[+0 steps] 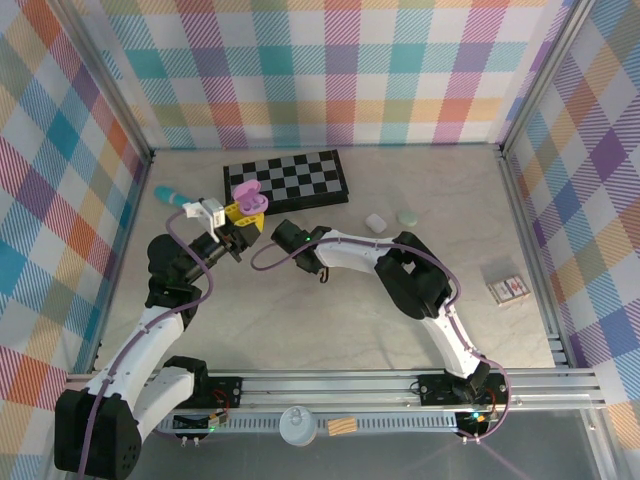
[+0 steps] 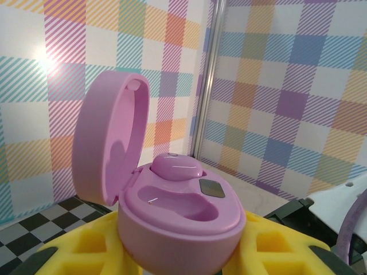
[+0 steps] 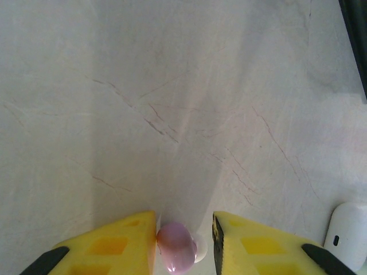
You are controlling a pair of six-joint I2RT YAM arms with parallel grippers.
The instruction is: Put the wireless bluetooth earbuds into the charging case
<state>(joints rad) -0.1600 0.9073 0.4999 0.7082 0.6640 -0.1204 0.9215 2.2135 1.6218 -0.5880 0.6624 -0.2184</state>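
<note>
Left hand point(image 1: 240, 216) was clamped on the base of the pink case point(image 2: 178, 223), held up off the desk point(image 3: 172, 86), lid swung open and standing upright. The seated earbud point(image 2: 175, 166) filled the socket farther from the left wrist camera. The nearer socket point(image 2: 172, 201) was bare.

Right hand point(image 3: 184, 228) pointed down at the desk, its fingers drawn near together on either side of the loose pink earbud point(image 3: 175, 247). The bud touched the finger on the view's left. A pale sliver showed between it and the other finger, so I could not tell whether it was clamped or only bracketed. White case point(image 3: 347, 235) lay on the desk off to one side, apart from the fingers.

Judged step: securing the second bud, then carrying it to the open case.

Notes for doing it well:
- Finish the squeeze gently; a small smooth bud would likely squirt sideways under uneven pressure.
- Confirm it rides with the fingers before travelling.
- Orientation would matter: stem down into the bare socket, mirroring the seated one.
- Approach from above, clear of the upright lid.
- Release only once the bud rests in the socket.
- Left hand should hold the case level.
</note>
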